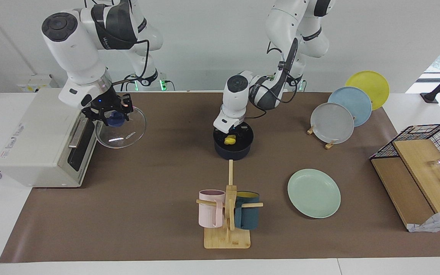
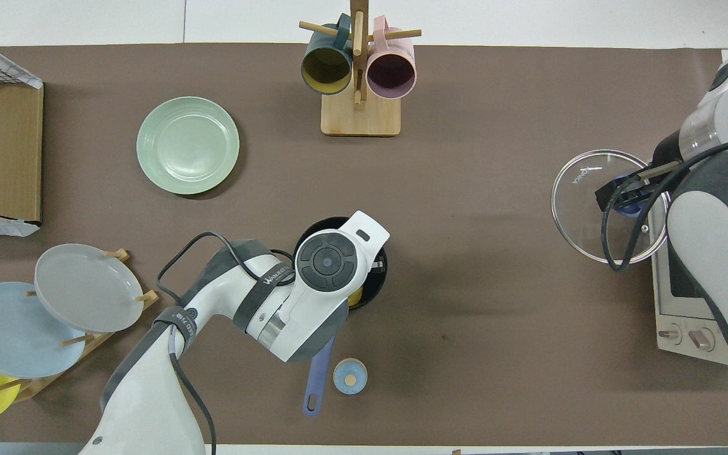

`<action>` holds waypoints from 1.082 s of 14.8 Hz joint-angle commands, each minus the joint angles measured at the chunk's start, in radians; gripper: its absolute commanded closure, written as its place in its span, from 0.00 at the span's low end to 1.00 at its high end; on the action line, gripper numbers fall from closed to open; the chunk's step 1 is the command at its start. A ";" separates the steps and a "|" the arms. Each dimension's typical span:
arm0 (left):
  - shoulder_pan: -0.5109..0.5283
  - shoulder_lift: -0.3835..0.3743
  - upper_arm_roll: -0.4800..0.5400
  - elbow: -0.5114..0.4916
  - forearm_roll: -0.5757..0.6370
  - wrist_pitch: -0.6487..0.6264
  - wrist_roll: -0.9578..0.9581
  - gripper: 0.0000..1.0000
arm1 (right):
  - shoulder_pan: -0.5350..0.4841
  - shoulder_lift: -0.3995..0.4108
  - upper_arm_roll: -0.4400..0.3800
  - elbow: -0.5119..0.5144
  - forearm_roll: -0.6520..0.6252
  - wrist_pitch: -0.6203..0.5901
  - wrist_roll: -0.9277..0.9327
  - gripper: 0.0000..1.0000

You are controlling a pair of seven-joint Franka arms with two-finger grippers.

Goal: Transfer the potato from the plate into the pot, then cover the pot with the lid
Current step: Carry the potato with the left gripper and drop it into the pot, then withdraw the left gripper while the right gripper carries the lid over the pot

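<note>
1. The potato (image 1: 228, 140) lay down inside the pot (image 1: 233, 149), yellow against the black interior. In the overhead view only a sliver of it showed past the arm.
2. The left hand (image 1: 232, 131) sat low at the pot's rim. Whether it was spread or still closed on the potato, I could not tell.
3. The mint-green plate (image 1: 314, 193) lay bare on the desk (image 1: 147, 191), toward the left arm's end and farther from the robots than the pot. I judged the transfer done, except perhaps for the release.
4. The right hand (image 1: 114, 114) was clamped on the dark blue knob of the glass lid (image 1: 128, 131), holding it tilted above the desk just beside the white oven (image 1: 38, 141), at the right arm's end, well apart from the pot.
5. So the step in hand was the changeover to covering. The next move called for the left arm to let go, if it still had hold, and clear away from the pot's mouth.
6. Then the right arm needed to carry the lid over, level it, centre it on the rim and set it down. The pot's blue handle (image 2: 318, 376) pointed toward the robots, near a small blue bell (image 2: 349, 376), neither in the lid's way.
</note>
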 commanded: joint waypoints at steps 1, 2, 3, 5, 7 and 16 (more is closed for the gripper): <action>-0.018 -0.025 0.016 -0.042 0.006 -0.002 0.015 0.00 | -0.007 0.003 0.009 0.019 0.007 -0.012 0.012 1.00; -0.014 -0.040 0.018 -0.020 0.006 -0.034 0.025 0.00 | -0.005 0.003 0.009 0.019 0.007 -0.012 0.014 1.00; -0.008 -0.059 0.021 0.004 0.006 -0.089 0.029 0.00 | -0.005 0.003 0.009 0.019 0.007 -0.011 0.014 1.00; 0.034 -0.108 0.018 0.059 0.005 -0.213 0.069 0.00 | -0.005 0.003 0.016 0.019 0.010 -0.008 0.016 1.00; 0.067 -0.145 0.018 0.121 -0.004 -0.325 0.106 0.00 | -0.005 0.003 0.022 0.019 0.009 -0.006 0.041 1.00; 0.403 -0.257 0.029 0.417 -0.070 -0.713 0.467 0.00 | 0.068 0.053 0.355 0.023 -0.002 0.133 0.599 1.00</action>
